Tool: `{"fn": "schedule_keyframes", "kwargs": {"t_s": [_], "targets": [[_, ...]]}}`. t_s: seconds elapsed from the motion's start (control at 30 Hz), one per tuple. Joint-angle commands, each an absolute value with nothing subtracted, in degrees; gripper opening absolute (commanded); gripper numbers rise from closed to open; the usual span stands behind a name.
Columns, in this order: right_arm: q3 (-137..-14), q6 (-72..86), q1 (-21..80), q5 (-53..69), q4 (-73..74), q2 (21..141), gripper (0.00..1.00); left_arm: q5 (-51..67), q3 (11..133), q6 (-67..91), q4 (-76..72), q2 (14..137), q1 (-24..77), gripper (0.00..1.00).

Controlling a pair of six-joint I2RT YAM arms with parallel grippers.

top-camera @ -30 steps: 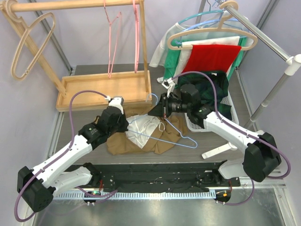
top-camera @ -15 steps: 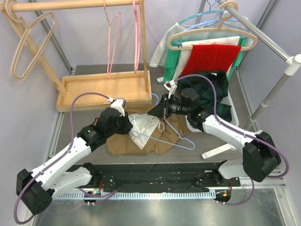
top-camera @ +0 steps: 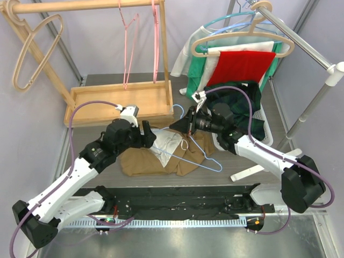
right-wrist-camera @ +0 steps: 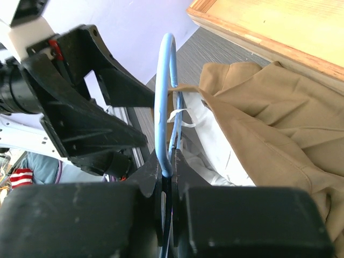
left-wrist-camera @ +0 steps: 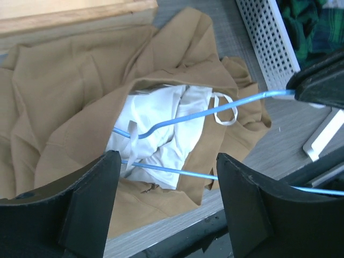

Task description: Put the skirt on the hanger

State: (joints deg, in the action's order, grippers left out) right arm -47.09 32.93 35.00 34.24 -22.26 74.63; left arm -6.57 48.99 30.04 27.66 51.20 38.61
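Just beside the wooden tray — tan skirt bunched, blue hanger poking into its opening | left fingers wide apart, empty | right fingers pinch the blue hanger | likely best: regrip waistband, draw it along the wire

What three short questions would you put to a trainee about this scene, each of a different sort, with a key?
1. True or false: the left gripper is clamped on the skirt.
2. What does the right gripper pinch? A: the blue hanger. B: a pink hanger. C: the white basket.
3. Fill the gap: the lining that shows in the skirt's opening is ____.

Key: 1 false, its jaws stand open above the skirt; 2 A; 3 white.
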Motion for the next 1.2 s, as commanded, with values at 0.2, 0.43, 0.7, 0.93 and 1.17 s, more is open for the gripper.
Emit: {"fn": "schedule_keyframes", "kwargs": {"t_s": [0.2,0.43,0.7,0.93,1.17], "targets": [[-49.04,31.91,34.80,35.59,-25.49,70.93,0.01,-25.82,53.61,38.85,34.27,48.95,38.67,0.75],[-49.66,31.38,34.80,37.09,-23.82,70.84,0.01,-30.32,55.20,39.37,40.17,58.36,38.67,0.61],[-49.92,29.27,34.72,35.86,-21.45,70.31,0.01,-37.26,51.86,43.59,39.02,55.55,38.67,0.07],[-47.82,29.97,34.72,29.19,-25.57,67.51,0.01,-36.22,51.07,48.42,39.64,56.77,38.58,0.00],[-49.57,30.50,34.72,30.66,-29.00,70.12,0.01,-33.76,52.47,49.49,39.73,60.55,38.15,0.00]]}}
